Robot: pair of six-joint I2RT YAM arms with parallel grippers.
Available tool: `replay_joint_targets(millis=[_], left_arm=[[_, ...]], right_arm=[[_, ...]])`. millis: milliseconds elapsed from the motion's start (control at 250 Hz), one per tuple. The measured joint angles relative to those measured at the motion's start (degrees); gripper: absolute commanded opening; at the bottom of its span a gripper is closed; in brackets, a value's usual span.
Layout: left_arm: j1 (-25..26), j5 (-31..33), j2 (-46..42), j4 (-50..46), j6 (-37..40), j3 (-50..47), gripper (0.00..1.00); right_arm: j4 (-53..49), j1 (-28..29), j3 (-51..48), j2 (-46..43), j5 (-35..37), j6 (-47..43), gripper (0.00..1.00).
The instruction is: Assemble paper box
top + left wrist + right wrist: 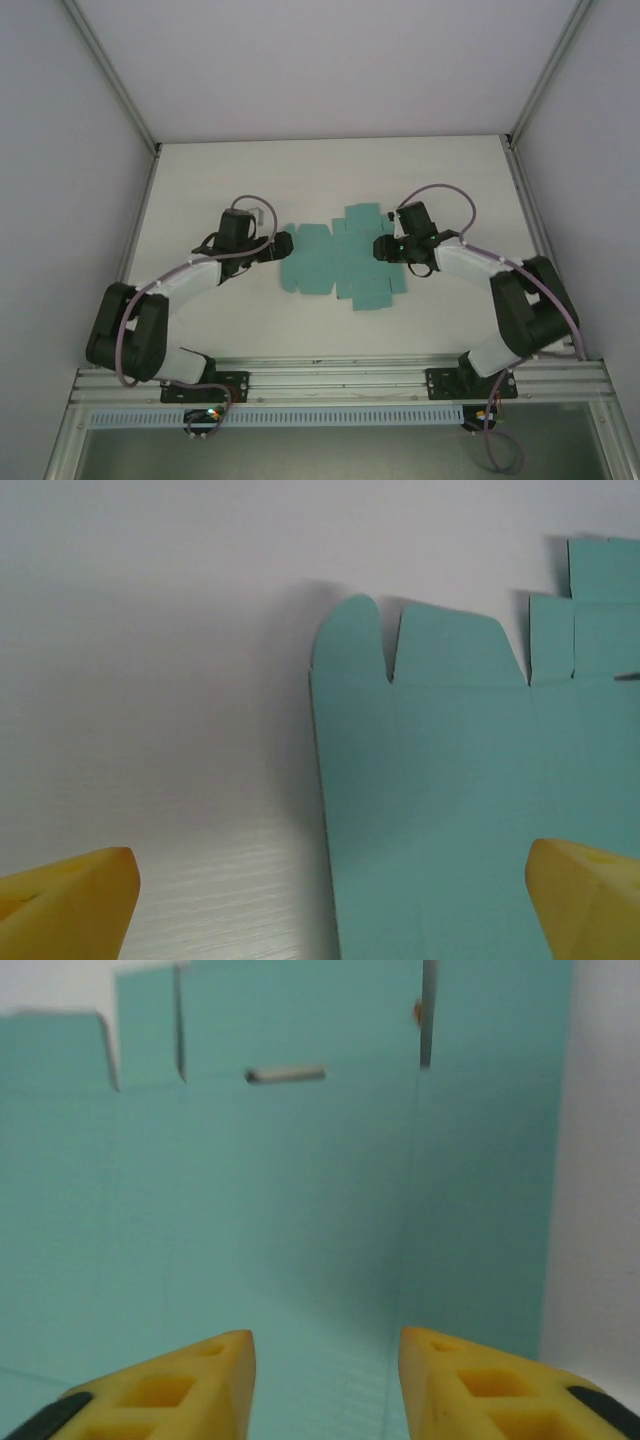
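Note:
The paper box (335, 262) is a teal-green die-cut sheet with flaps, lying flat in the middle of the white table. My left gripper (283, 246) sits at the sheet's left edge, open wide. In the left wrist view the paper box (450, 800) has its left edge running between the yellow fingers (80, 900) of the left gripper (330, 880). My right gripper (381, 247) is low over the sheet's right part. In the right wrist view the right gripper (325, 1345) has its jaws apart by a narrow gap over the paper box (280, 1200), astride a crease; the panel right of the crease looks darker.
The white table (330, 170) is boxed in by pale walls on three sides. An aluminium rail (340, 380) carrying both arm bases runs along the near edge. A small slot (285, 1076) is cut in the sheet ahead of the right fingers.

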State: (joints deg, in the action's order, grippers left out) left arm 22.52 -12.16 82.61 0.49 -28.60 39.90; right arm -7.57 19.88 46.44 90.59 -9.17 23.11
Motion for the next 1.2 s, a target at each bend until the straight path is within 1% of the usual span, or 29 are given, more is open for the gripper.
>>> replay_joint_targets(millis=[108, 188, 284, 335, 395, 491, 551, 623, 679, 731, 787, 839, 871, 898, 914, 934, 942, 974, 1018, 1118, 1154, 1202], left_arm=[[0.0, -1.88, 2.64, 0.94, -0.61, 0.0, 1.0], [0.0, -2.99, 3.93, 1.53, -0.92, 0.02, 1.0], [0.02, -4.66, 5.16, 3.45, -1.25, 0.02, 1.0], [0.02, -5.75, 5.81, 5.07, -1.46, 0.02, 0.98], [0.02, -7.28, 6.64, 7.37, -1.9, 0.02, 0.94], [0.22, -9.97, 8.22, 11.43, -3.06, 0.02, 0.79], [0.35, -11.37, 9.51, 14.03, -3.67, 0.02, 0.67], [0.31, -12.37, 11.04, 16.04, -4.83, 0.13, 0.47], [0.28, -12.94, 11.91, 16.79, -5.44, 0.48, 0.29], [0.33, -13.49, 12.07, 16.96, -5.99, 0.81, 0.16], [0.33, -13.92, 11.91, 17.14, -5.66, 1.25, 0.0], [0.46, -14.01, 11.3, 17.05, -5.81, 1.68, 0.0], [0.68, -14.01, 10.45, 16.83, -5.68, 1.81, 0.0], [0.74, -14.16, 9.51, 16.48, -5.66, 1.84, 0.0], [0.92, -14.21, 8.92, 16.15, -5.64, 1.84, 0.0], [1.07, -14.16, 8.02, 15.8, -5.64, 1.81, 0.0], [1.11, -14.19, 7.78, 15.72, -5.64, 1.81, 0.0], [1.38, -14.12, 6.14, 15.3, -5.62, 1.81, 0.0], [1.4, -13.73, 3.61, 14.84, -5.46, 1.75, 0.0], [1.29, -12.9, -2.89, 14.71, -5.53, 1.36, 0.0], [1.29, -12.83, -5.31, 14.71, -5.75, 1.18, 0.0], [1.29, -12.81, -8.39, 14.69, -6.34, 0.85, 0.0]], right_arm=[[1.49, -0.02, 0.04, 5.46, -0.68, 1.44, 0.3], [4.13, -0.11, 0.42, 6.01, -1.44, 2.32, 0.3], [6.88, -0.15, 0.26, 7.04, -2.29, 3.23, 0.27], [8.13, -0.15, -0.17, 7.21, -2.64, 3.52, 0.28], [9.07, -0.24, -0.48, 7.3, -3.15, 3.72, 0.28], [9.35, -0.22, -0.5, 7.41, -3.37, 3.72, 0.28], [9.75, -0.24, -0.5, 7.52, -3.48, 3.72, 0.28], [10.38, -0.24, -0.66, 7.58, -3.58, 3.76, 0.29], [10.71, -0.24, -0.74, 7.63, -3.69, 3.72, 0.3], [10.73, -0.24, -0.74, 7.63, -3.8, 3.67, 0.31], [10.71, -0.24, -0.74, 7.56, -3.87, 3.43, 0.32], [10.36, -0.24, -0.74, 7.21, -4.13, 3.1, 0.33], [9.84, -0.37, -0.74, 6.86, -4.2, 2.93, 0.37], [9.05, -0.5, -0.74, 6.38, -4.48, 2.71, 0.42], [8.57, -0.5, -0.74, 6.03, -4.76, 2.29, 0.48], [7.96, -0.57, -0.74, 5.44, -4.92, 2.51, 0.52], [7.74, -0.59, -0.74, 5.22, -4.92, 2.1, 0.55], [6.58, -0.76, -0.74, 3.96, -5.27, 1.79, 0.61], [4.79, -1.07, -0.74, 1.55, -5.55, 0.87, 0.66], [2.6, -2.14, -0.79, -6.38, -5.7, 0.68, 0.89], [2.69, -2.56, -0.98, -10.08, -5.75, 0.94, 0.94], [3.72, -3.28, -1.84, -15.3, -6.01, 1.79, 0.97]])
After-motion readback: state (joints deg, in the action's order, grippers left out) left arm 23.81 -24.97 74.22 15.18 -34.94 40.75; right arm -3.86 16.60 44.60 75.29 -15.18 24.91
